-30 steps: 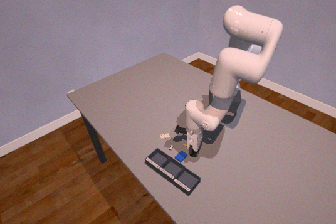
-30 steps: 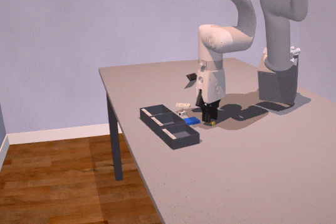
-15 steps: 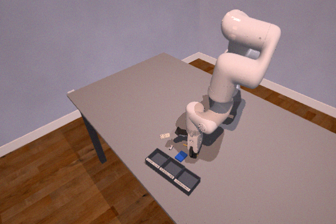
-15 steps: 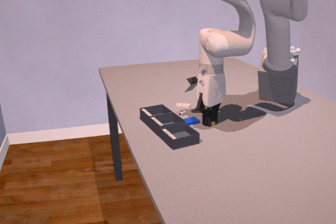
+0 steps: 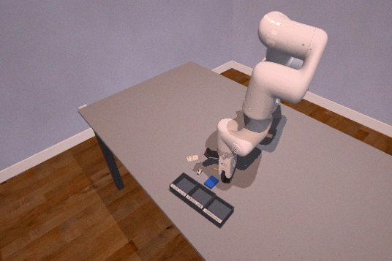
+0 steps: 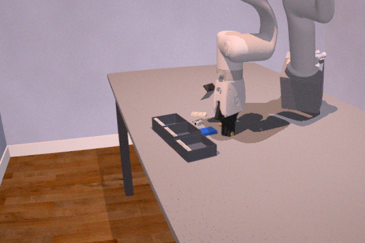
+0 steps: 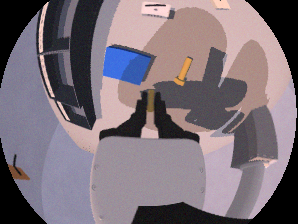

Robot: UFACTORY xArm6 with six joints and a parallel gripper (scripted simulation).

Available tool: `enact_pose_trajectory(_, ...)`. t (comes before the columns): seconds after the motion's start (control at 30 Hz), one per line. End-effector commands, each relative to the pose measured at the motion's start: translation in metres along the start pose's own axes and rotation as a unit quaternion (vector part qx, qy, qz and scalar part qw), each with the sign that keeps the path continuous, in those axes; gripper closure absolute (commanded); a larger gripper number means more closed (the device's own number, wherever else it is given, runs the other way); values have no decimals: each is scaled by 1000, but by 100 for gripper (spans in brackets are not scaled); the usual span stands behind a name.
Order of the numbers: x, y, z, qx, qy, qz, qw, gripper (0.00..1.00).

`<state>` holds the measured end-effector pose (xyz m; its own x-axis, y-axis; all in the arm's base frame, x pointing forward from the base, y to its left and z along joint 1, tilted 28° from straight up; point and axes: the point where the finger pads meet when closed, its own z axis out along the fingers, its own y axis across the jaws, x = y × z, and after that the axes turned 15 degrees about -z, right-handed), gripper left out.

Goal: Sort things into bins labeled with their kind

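My gripper (image 5: 225,179) (image 6: 228,133) (image 7: 150,98) is low at the table, its fingers closed on both sides of a brass bolt (image 7: 151,104). A second yellow bolt (image 5: 216,169) (image 6: 220,124) (image 7: 185,71) lies beside the gripper. A blue block (image 5: 210,182) (image 6: 208,131) (image 7: 127,66) lies between the gripper and the bins. A small white piece (image 5: 199,172) (image 6: 197,122) (image 7: 156,9) and a flat cream piece (image 5: 191,158) (image 6: 199,114) (image 7: 222,4) lie farther off. Three joined dark bins (image 5: 227,218) (image 6: 202,154) look empty; their labels are too small to read.
The bins stand near the edge of the grey table (image 5: 292,216) (image 6: 272,187). The blue block is close beside the bin row. The robot's base (image 6: 301,92) stands at the back right. Arm shadows fall around the bolts.
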<state>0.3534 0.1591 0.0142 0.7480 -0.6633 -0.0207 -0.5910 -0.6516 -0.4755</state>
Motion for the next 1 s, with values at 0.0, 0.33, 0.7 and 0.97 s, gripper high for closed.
enact_pose_trajectory(0.0, 0, -1, 0, 1, 1, 0, 1000, 100)
enact_pose_trajectory(0.33, 0, -1, 0, 1, 1, 0, 1000, 100)
enact_pose_trajectory(0.7, 0, -1, 0, 1, 1, 0, 1000, 100)
enact_pose_trajectory(0.97, 0, -1, -20, 1, 1, 0, 1000, 100)
